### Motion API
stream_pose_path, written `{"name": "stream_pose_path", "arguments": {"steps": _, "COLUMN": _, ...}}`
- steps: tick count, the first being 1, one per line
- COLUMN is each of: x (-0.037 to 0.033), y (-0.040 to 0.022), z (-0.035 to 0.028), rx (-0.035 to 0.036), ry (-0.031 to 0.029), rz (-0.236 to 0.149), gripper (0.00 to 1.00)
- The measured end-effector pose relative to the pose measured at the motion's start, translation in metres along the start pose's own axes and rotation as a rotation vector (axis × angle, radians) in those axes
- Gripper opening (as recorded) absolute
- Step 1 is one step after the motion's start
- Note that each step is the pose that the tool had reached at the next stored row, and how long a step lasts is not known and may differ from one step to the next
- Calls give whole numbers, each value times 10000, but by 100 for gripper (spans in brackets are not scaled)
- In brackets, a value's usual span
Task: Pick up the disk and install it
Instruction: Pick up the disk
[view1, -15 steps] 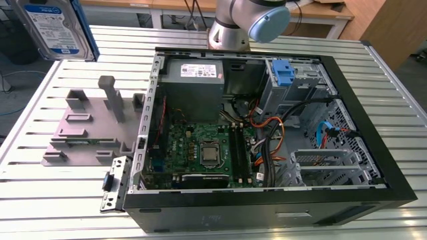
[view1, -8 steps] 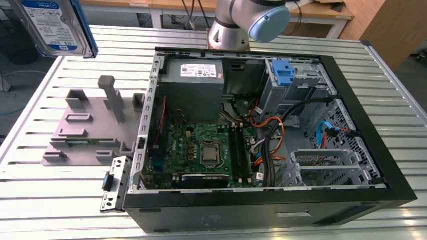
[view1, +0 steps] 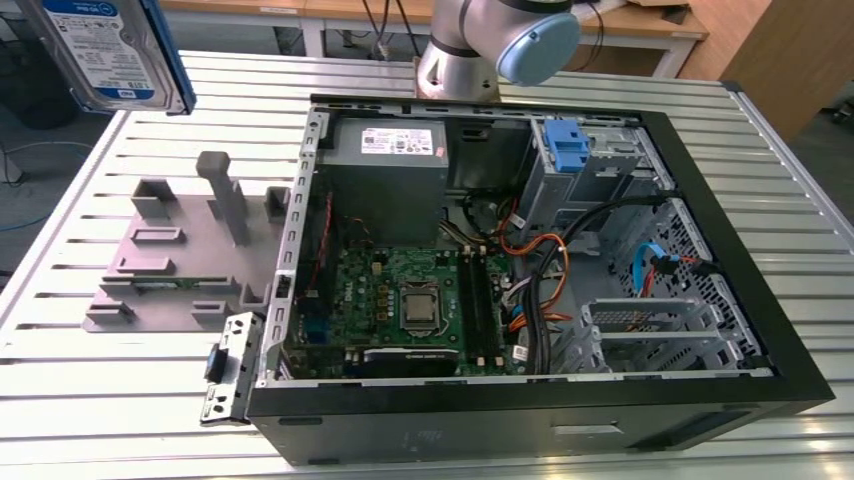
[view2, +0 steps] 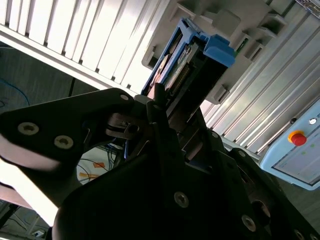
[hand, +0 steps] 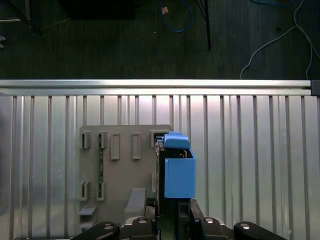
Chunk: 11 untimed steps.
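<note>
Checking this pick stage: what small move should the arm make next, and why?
Probably travel toward the open black computer case: the gripper clamps the silver hard drive in its blue plastic carrier, raised above the grey plastic fixture plate beside the case.

We see the disk (view1: 110, 48) at eleven o'clock in the exterior view, high in the air and partly cut off by the frame edge. It is a flat silver-metal hard drive with its white-and-blue label facing us. Its blue plastic carrier (view1: 171, 60) runs down the three o'clock side. It stands nearly upright, leaning a little.

In the first wrist view we look along the thin edge of the disk (hand: 179, 175), which hangs clear above the slatted desk (hand: 250, 150) with the tool (hand: 173, 212) clamped on its near end. In the second wrist view the connector end of the disk (view2: 177, 75) points away from the tool, framed by the blue carrier.
</note>
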<state>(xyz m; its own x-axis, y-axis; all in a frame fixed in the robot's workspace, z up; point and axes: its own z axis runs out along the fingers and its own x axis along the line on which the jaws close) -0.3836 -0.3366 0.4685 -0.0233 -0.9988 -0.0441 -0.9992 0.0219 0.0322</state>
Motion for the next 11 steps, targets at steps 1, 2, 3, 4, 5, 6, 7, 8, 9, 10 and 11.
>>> {"name": "stream_pose_path", "arguments": {"steps": 1, "x": 0, "y": 0, "z": 0, "rx": 0, "ry": 0, "rz": 0, "gripper": 35}}
{"name": "stream_pose_path", "arguments": {"steps": 2, "x": 0, "y": 0, "z": -1, "rx": 0, "ry": 0, "rz": 0, "gripper": 35}}
{"name": "stream_pose_path", "arguments": {"steps": 3, "x": 0, "y": 0, "z": -3, "rx": -1, "ry": 0, "rz": 0, "gripper": 35}}
{"name": "stream_pose_path", "arguments": {"steps": 4, "x": 0, "y": 1, "z": -6, "rx": -2, "ry": 1, "rz": 0, "gripper": 35}}
{"name": "stream_pose_path", "arguments": {"steps": 5, "x": 0, "y": 1, "z": -10, "rx": -1, "ry": 1, "rz": 0, "gripper": 35}}
{"name": "stream_pose_path", "arguments": {"steps": 6, "x": -1, "y": 0, "z": -14, "rx": 0, "ry": 0, "rz": 0, "gripper": 35}}
{"name": "stream_pose_path", "arguments": {"steps": 7, "x": -1, "y": 0, "z": -21, "rx": 0, "ry": 0, "rz": 0, "gripper": 35}}
{"name": "stream_pose_path", "arguments": {"steps": 8, "x": -1, "y": 1, "z": -28, "rx": 0, "ry": 0, "rz": 0, "gripper": 35}}
{"name": "stream_pose_path", "arguments": {"steps": 9, "x": -1, "y": 1, "z": -34, "rx": 1, "ry": 0, "rz": 0, "gripper": 35}}
{"name": "stream_pose_path", "arguments": {"steps": 10, "x": -2, "y": 1, "z": -37, "rx": 0, "ry": 0, "rz": 0, "gripper": 35}}
{"name": "stream_pose_path", "arguments": {"steps": 11, "x": -2, "y": 1, "z": -38, "rx": 1, "ry": -1, "rz": 0, "gripper": 35}}
